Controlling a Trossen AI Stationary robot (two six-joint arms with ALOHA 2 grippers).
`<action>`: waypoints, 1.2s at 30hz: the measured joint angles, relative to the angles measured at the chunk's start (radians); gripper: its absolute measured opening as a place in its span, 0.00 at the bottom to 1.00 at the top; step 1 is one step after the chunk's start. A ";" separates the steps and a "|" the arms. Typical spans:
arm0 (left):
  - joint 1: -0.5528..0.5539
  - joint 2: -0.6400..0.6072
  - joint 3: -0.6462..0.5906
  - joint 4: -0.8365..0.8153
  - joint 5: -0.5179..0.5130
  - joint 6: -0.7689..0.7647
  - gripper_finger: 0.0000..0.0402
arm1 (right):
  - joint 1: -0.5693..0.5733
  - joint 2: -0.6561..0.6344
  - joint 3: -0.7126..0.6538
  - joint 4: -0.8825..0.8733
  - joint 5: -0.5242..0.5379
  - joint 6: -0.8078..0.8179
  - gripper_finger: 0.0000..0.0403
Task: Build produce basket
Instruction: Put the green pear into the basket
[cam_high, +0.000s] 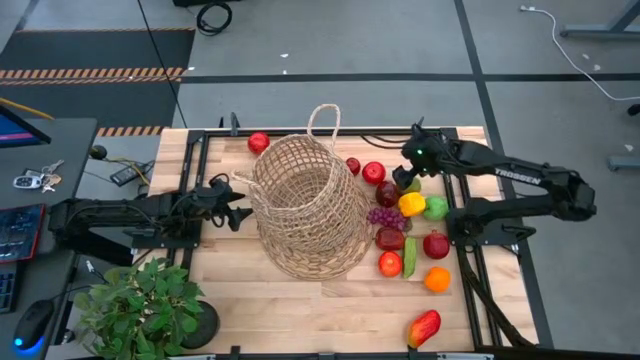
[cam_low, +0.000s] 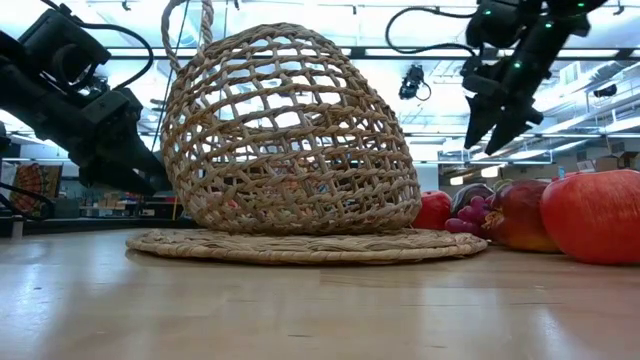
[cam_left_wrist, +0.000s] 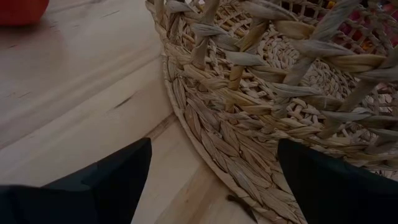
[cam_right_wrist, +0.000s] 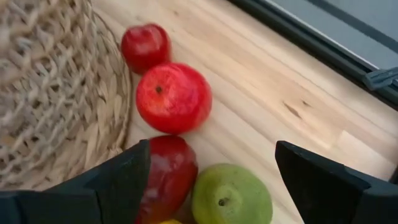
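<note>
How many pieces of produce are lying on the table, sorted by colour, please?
Red pieces: 7
Green pieces: 3, one half hidden under the right arm
Yellow pepper: 1
Purple grapes: 1
Orange: 1
Red-yellow mango: 1
Total: 14

The basket (cam_high: 308, 208) is coarse open-weave wicker, tan and rough, its flat coiled base (cam_left_wrist: 249, 168) tightly plaited from dry matt fibre. The table (cam_high: 300, 300) is pale wood in joined planks, smooth with a faint sheen and visible grain. The produce (cam_high: 405, 225) looks like moulded plastic: the red apple (cam_right_wrist: 173, 97) is glossy with a soft highlight, the green pear (cam_right_wrist: 231, 196) smooth and satiny. Both grippers' fingers (cam_left_wrist: 106, 180) (cam_right_wrist: 329, 180) are matt black plastic. The table's frame (cam_high: 470, 250) is dark metal
</note>
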 joint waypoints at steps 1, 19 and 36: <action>0.000 0.000 0.000 0.000 0.000 0.000 0.89 | 0.000 0.018 0.016 -0.013 0.000 -0.008 0.86; 0.004 0.000 -0.004 0.044 -0.213 0.000 0.89 | -0.004 0.191 0.154 -0.143 -0.020 -0.089 0.86; 0.004 0.000 -0.003 0.045 -0.214 0.000 0.89 | -0.064 0.196 0.138 -0.296 -0.033 -0.087 0.86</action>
